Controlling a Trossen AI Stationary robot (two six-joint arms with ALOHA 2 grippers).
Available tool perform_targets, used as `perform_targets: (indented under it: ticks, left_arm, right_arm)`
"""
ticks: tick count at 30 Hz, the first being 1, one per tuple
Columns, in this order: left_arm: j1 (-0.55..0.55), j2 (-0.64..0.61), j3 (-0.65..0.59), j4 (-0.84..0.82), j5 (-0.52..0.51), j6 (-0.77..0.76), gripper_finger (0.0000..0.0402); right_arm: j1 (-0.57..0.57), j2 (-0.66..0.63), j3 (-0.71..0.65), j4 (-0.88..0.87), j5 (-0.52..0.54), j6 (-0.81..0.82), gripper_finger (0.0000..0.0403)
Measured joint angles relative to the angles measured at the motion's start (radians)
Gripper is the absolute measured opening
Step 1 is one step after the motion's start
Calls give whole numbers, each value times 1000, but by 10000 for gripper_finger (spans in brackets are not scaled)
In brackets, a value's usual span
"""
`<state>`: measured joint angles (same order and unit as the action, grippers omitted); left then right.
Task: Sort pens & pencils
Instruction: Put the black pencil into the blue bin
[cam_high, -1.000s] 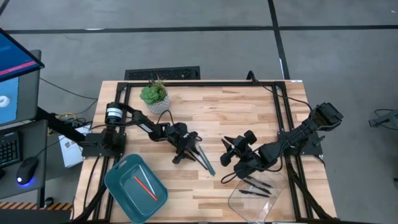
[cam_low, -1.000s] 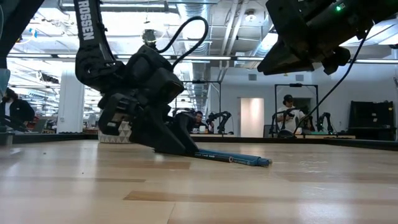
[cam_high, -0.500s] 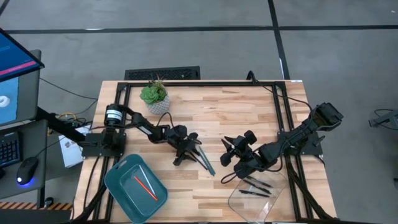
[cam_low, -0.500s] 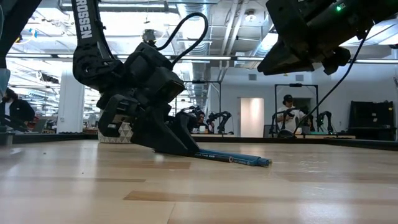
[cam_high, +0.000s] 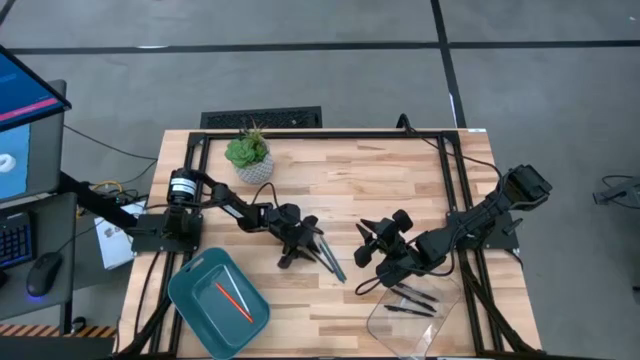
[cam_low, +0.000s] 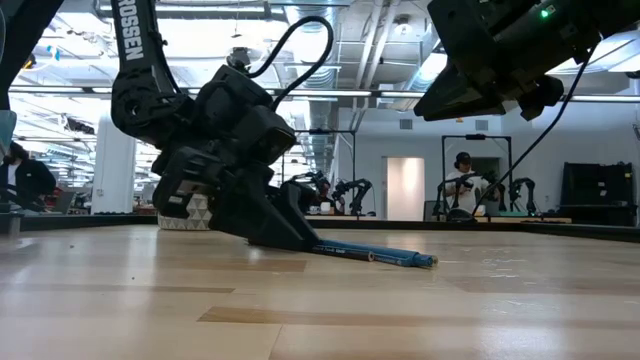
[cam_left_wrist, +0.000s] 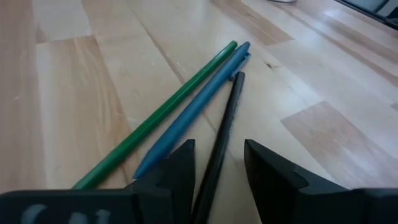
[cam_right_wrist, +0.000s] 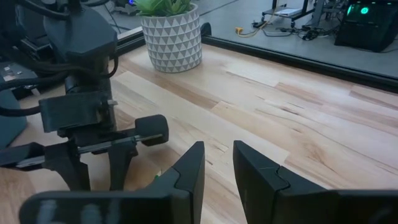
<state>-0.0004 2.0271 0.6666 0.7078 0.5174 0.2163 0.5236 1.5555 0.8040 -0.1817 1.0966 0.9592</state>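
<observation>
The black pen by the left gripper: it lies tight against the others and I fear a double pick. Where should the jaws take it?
Grip the black pen on its near half, from above, where it splays from the teal-blue pen; their far tips touch.

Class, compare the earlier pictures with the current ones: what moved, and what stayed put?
The left gripper shifted very slightly at the three sticks, fingers open astride the black pen. The green pencil, teal pen, right gripper and orange pencil stayed put.

The black pen (cam_left_wrist: 219, 148) runs out of sight between the left gripper (cam_left_wrist: 217, 167) jaws.
</observation>
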Motion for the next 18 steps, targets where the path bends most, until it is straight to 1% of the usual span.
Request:
perform_targets:
  ticks: [10,16,18]
  left_arm:
    - [-2,1,-2,-2,53,37,123]
    - [-4,1,-3,-4,49,71,122]
    - [-4,1,-3,-4,46,76,116]
  right_arm:
    - [0,0,0,0,0,0,107]
    - [0,0,0,0,0,0,107]
    - [0,0,0,0,0,0,107]
